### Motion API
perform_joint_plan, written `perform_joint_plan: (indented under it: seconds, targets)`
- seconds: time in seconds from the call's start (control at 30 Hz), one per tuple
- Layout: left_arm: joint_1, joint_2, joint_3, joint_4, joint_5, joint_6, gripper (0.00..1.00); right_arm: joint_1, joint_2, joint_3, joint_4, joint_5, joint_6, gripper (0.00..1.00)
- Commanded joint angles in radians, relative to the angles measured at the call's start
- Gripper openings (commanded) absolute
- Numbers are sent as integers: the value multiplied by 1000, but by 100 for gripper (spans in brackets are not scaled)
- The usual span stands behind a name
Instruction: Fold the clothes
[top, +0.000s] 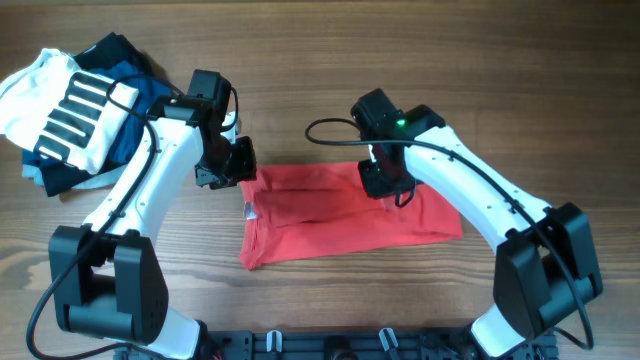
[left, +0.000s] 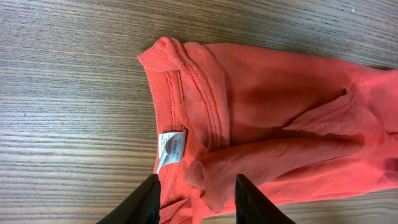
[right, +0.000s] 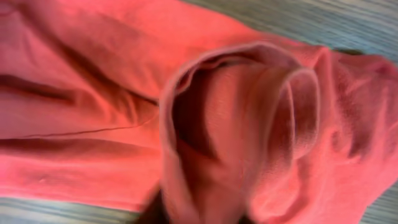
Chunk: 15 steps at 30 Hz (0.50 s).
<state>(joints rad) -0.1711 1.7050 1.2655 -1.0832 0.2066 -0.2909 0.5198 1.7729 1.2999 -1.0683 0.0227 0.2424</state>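
**Overhead.** The red short-sleeved cotton T-shirt (top: 340, 215) lies mid-bench on the wooden bench (top: 320, 60). It is gathered into a flat band whose long axis runs crosswise, from one arm toward the other. The left fingers (top: 230, 172) stand at the far corner of the collar end. The right fingers (top: 385, 186) are above the far edge, past mid-length toward the other end. From both sets of fingers, the bulk of the T-shirt lies toward the robot. A white garment with black stripes (top: 62, 100) and navy and blue folded garments (top: 135, 85) are piled well apart, beyond the left arm.

**Left wrist.** The ribbed collar (left: 163, 81) and white neck label (left: 172, 146) face up. The left fingers (left: 148, 200) are spread apart, straddling a loose raised fold, and no clamp is evident.

**Right wrist.** Red cloth fills the frame, and a hemmed opening (right: 249, 62) bulges toward the lens. Only the dark tips of the right fingers (right: 152, 210) show, with cloth bunched between them. Whether they clamp it cannot be told.

**Assessment.** Each arm is nearer its own end of the band. The next fold likely depends on both arms securing that far edge evenly.
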Motion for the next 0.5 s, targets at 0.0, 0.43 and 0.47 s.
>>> perform_joint_plan:
  seconds: [0.0,0.43,0.47]
  targets:
    - [-1,-5,14,-1,-10,-6,39,16,19,16,0,-33,-4,65]
    - [-1,-5,10,-43,-10,-5,54,16,-6,16,-9,57,29,67]
    - [-1,-5,3,-47,-10,-5,57,16,-19,16,-5,61,34,68]
